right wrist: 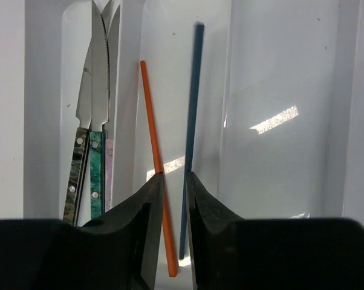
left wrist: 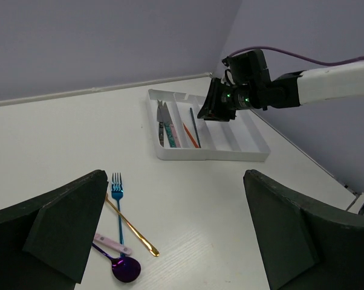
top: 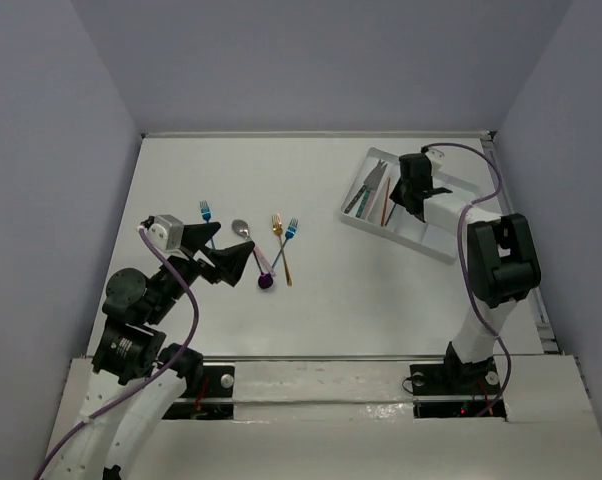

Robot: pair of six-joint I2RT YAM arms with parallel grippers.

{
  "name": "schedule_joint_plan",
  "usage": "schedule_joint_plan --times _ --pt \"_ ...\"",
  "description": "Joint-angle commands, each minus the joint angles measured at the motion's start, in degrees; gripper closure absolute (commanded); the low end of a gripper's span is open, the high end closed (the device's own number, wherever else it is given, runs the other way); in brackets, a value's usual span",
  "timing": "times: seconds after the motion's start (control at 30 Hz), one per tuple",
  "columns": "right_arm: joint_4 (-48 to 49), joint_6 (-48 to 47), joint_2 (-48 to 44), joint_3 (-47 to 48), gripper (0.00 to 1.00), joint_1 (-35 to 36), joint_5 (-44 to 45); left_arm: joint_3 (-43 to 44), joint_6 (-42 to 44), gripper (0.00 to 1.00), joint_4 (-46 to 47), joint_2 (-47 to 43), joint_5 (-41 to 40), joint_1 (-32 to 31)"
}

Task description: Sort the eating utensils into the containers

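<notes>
Claw of right arm [right wrist: 175,176] barely apart over blue utensil [right wrist: 195,90]; left claw [left wrist: 175,176] wide, empty.

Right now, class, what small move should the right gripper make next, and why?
Probably lift straight up: the right gripper hangs with jaws slightly apart over the blue stick and orange stick, both already lying in the tray.

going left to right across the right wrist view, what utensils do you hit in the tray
serrated knife with dark marbled handle → serrated knife with teal handle → thin orange utensil handle → thin dark blue utensil handle. The pink-handled knife overlaps the teal one, so it is left out.
</notes>
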Motion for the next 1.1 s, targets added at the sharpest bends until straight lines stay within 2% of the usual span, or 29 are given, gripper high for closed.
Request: schedule_joint_plan --times 0.0,0.03,0.1,0.23,0.37,0.43,0.57,0.7,0.83,1.07 --pt "1.2 -0.7 -0.3 3.8 0.61 -0.5 -3.2 0.4 0.2 0.01 1.8 -0.3 0.3 -0.5" --pt "1.1 -0.9 -0.7 3.7 0.52 -0.5 -4.5 0.4 0.2 0.01 1.8 -0.3 0.2 -0.5" --pt "1.2 -1.6 -2.0 3.3 0.43 -0.5 -6.0 0.4 0.2 0.01 1.7 -0.4 0.3 -0.5" --pt "1.9 -3.5 -6.5 0.3 0.37 1.0 -9.4 0.4 0.2 0.01 1.9 -0.2 0.3 -0.5" --pt "4.7 -5.5 -11.1 -3.3 0.38 9.5 -10.4 0.4 0.3 0.01 1.9 -0.2 -0.1 -0.5" --pt "4.3 -6.9 -11.6 -4.0 0.43 13.9 -9.6 0.4 0.3 0.01 1.7 -0.2 -0.4 -0.5" --pt "0.5 -9.2 -8.9 -2.5 0.52 26.4 -7.6 0.4 0.2 0.01 1.6 0.0 -0.8 -0.5" --pt "-2.5 -10.6 -4.8 0.0 0.52 33.9 -6.0 0.4 0.3 0.01 1.7 -0.1 -0.7 0.0" --pt "-6.2 -12.1 0.6 4.8 0.53 39.0 -4.7 0.4 0.2 0.01 1.8 -0.1 -0.3 0.0" --pt "-10.6 -11.8 8.0 11.6 0.56 41.4 -3.2 0.4 0.3 0.01 1.8 -0.2 -0.1 0.0"
